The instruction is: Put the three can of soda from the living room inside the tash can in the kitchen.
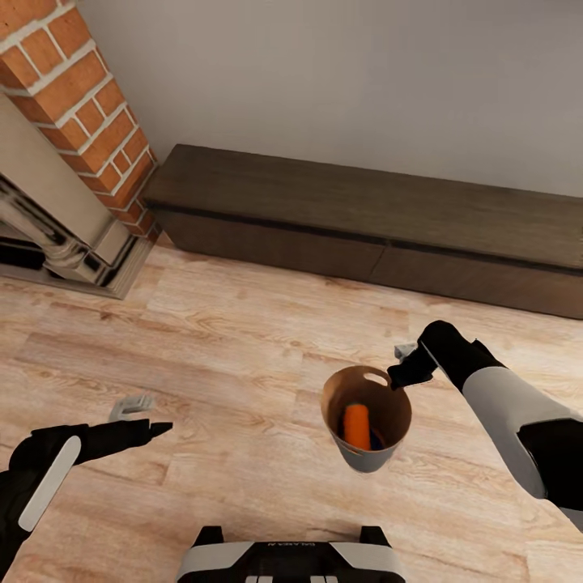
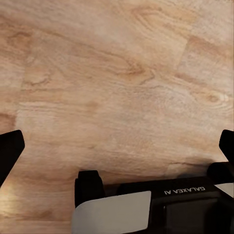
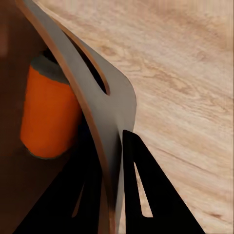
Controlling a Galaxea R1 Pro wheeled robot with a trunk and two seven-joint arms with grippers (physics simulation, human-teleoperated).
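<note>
Above the light wood plank floor (image 1: pixel 243 340) of the living room, the right gripper (image 1: pixel 407 368) holds the tash can (image 1: pixel 366 417) up off the boards, its two fingers (image 3: pixel 141 195) pinched on the bin's rim just beside the slot handle (image 1: pixel 376 377), one finger inside the wall and one outside. Inside the brown hollow an orange can of soda (image 1: pixel 356 427) stands against the wall, and a sliver of blue (image 1: pixel 378 441) beside it is probably the blue can; whether a third can is in there I cannot tell, since the bin's depth hides its bottom. The left gripper (image 1: pixel 138 417) hangs low over the bare floor at the robot's left with its fingers spread apart and nothing between them. A brick fireplace (image 1: pixel 77 121) stands at the far left and a long dark low cabinet (image 1: pixel 364 227) runs along the wall ahead. Judging by this, the step in hand is carrying the loaded bin out of this room toward the kitchen. The next move calls for keeping the pinch firm and the bin level while the base turns away from the wall and drives, since a one-sided grip on a thin rim could let the bin swing or tip and spill the cans
</note>
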